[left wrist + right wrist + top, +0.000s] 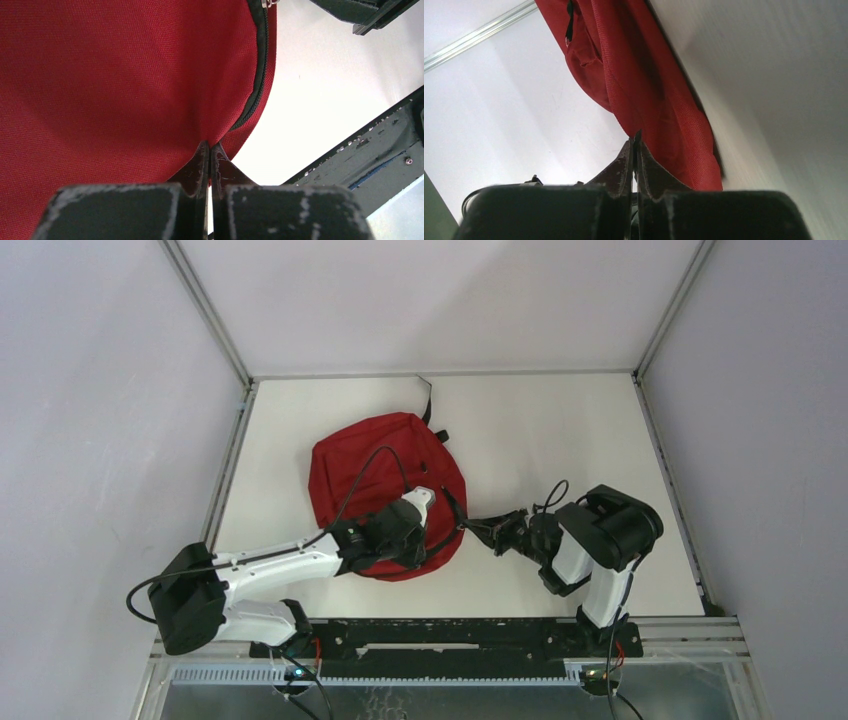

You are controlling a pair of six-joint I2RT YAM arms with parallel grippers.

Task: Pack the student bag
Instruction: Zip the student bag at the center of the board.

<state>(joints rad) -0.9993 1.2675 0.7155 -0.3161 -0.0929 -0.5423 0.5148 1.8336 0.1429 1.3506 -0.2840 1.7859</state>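
1. From the top external view, the soft red fabric backpack (pixel 370 455) with black trim lies flat on the white table (pixel 560 430), left of centre and closer to the left arm. A black strap (pixel 428 400) trails from its far side.
2. In the same view, the left hand (pixel 428 522) reaches over the near right part of the backpack and rests on the fabric. The right hand (pixel 478 530) comes in from the right, and its tips meet the bag's right edge. The two hands are near each other at that same corner.
3. In the left wrist view, red weave fills most of the frame, and the black zip trim (pixel 260 75) curves down along the edge of the backpack (pixel 125 75). The left hand (pixel 210 150) has its fingers pressed together. The cloth draws to a point right at the tips, so it grips a pinch of the bag beside the zip. Bare table (pixel 320 100) shows to the right.
4. In the right wrist view, the backpack (pixel 644 75) hangs across the frame as a slanting red fold with a dark edge. The right hand (pixel 636 145) is closed, with only a hairline gap between its fingers. Its tips touch the lower edge of the fold, but I cannot tell whether any cloth is caught between them. White table (pixel 524 125) lies to the right.
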